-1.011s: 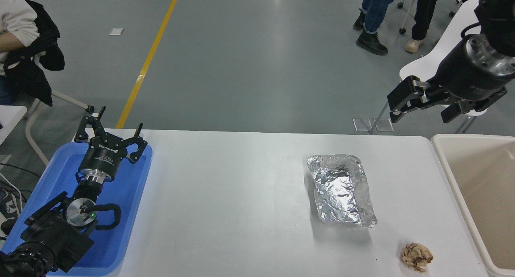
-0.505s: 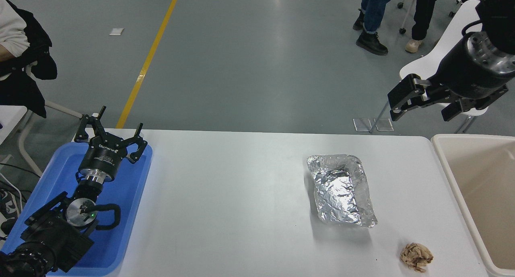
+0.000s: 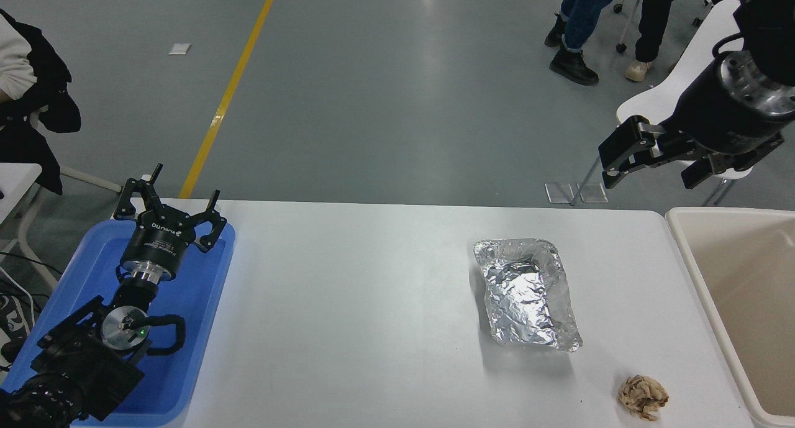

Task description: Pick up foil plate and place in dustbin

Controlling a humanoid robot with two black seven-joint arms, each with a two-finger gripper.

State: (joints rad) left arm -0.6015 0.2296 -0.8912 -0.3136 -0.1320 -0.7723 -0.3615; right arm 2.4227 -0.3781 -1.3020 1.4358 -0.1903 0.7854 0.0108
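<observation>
One foil plate [image 3: 528, 294] sits mid-right on the table [image 3: 372, 304], nothing on it. One crumpled brown paper ball [image 3: 643, 397] lies nearer the camera, apart. Dustbin [image 3: 733, 291] at right, cut off by the frame. Right gripper [image 3: 652, 164] hangs high, fingers apart, empty. Left gripper [image 3: 171, 207] open-fingered over the blue tray [image 3: 199, 304].

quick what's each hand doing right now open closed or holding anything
Left hand: open, empty, parked above the blue tray.
Right hand: open, empty, raised beyond the table's far edge, away from the foil plate.
</observation>
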